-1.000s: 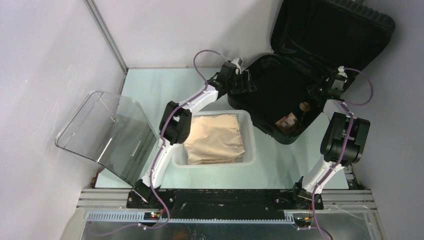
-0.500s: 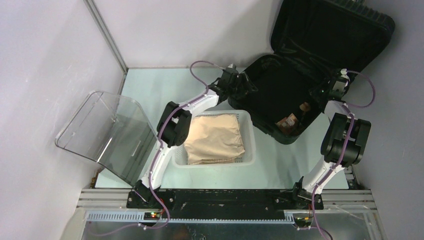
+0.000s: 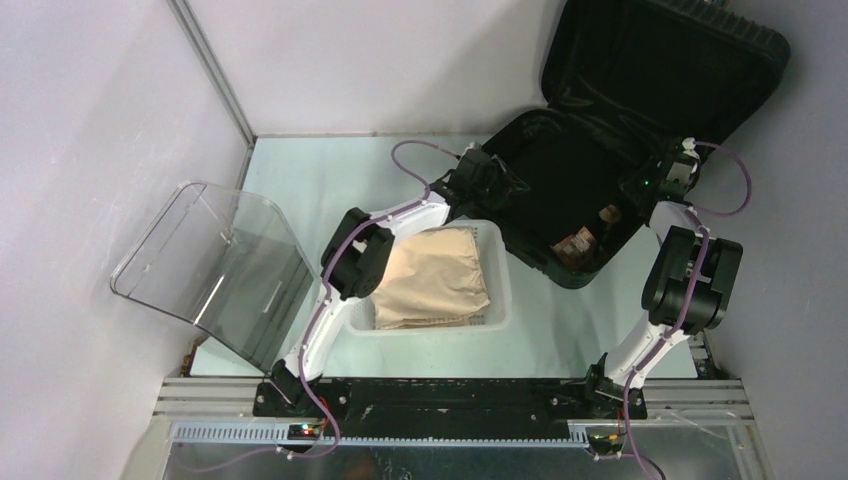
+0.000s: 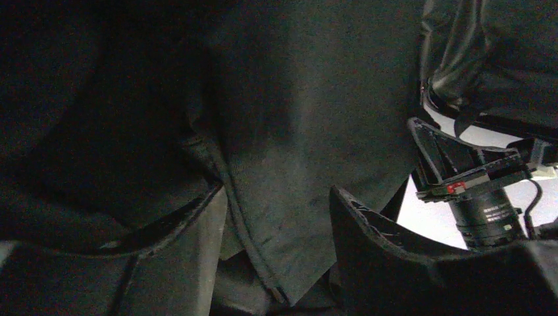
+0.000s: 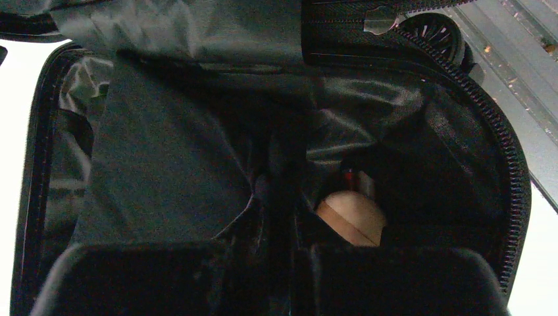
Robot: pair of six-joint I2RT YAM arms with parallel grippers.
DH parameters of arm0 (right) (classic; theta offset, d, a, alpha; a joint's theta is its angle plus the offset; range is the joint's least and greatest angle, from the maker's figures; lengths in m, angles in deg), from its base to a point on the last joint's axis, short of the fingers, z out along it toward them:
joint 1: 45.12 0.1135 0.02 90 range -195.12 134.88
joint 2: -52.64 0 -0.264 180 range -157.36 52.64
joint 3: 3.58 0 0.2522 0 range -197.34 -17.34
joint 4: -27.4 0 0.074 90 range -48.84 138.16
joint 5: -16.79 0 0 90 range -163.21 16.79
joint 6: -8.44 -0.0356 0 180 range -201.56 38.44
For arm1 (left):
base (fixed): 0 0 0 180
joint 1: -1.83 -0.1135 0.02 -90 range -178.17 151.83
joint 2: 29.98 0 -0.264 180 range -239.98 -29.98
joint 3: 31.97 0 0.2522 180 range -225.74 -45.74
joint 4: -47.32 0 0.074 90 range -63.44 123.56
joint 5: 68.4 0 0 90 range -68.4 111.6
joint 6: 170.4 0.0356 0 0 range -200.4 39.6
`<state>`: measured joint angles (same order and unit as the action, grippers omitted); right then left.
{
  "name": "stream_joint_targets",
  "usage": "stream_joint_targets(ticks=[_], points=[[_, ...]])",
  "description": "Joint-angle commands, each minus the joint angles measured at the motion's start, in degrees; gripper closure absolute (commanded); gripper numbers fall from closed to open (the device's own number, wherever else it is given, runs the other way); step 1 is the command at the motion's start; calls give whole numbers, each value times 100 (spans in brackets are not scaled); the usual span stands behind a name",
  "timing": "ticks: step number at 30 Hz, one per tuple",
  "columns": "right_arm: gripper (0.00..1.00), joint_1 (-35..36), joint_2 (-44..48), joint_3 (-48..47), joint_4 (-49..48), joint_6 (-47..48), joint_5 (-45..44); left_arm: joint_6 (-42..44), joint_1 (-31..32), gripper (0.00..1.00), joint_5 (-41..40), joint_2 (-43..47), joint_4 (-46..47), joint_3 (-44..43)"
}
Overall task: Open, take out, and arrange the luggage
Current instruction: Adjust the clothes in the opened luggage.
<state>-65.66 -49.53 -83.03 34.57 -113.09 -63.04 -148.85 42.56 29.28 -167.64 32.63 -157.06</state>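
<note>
Nearest the arms there's a white basket [image 3: 497, 290] with a tan folded bundle [image 3: 435, 275] in it. A clear plastic cover [image 3: 215, 260] sits off to the left. Just past the basket, the left gripper [image 4: 276, 263] is dipped over the near-left rim of the luggage [image 3: 560, 190], jaws apart with black cloth [image 4: 296, 164] lying between them. The luggage sits open at the far right of the table [image 3: 330, 180], lid standing up on the far side. The right gripper [image 5: 289, 270] is inside it, pinched closed on a fold of black cloth, with a round tan thing [image 5: 351, 217] just beyond.
</note>
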Motion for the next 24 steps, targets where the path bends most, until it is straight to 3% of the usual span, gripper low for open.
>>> stream_joint_targets(ticks=[1,9,11,20,23,24], points=[[100,-108,268,-7,-296,-50,-84,-93,-11,42,-128,86,374,-15],[100,-109,419,-9,-1,-64,74,233,-72,96,-195,100,312,-406],[100,-109,492,-11,106,-75,65,372,-114,99,-222,129,208,-495],[97,-109,607,-13,451,-175,110,543,-206,98,-311,195,-173,-528],[96,-109,598,-11,439,-174,108,393,-194,66,-394,153,-445,-426],[97,-109,594,-13,430,-172,108,336,-196,61,-454,170,-462,-372]])
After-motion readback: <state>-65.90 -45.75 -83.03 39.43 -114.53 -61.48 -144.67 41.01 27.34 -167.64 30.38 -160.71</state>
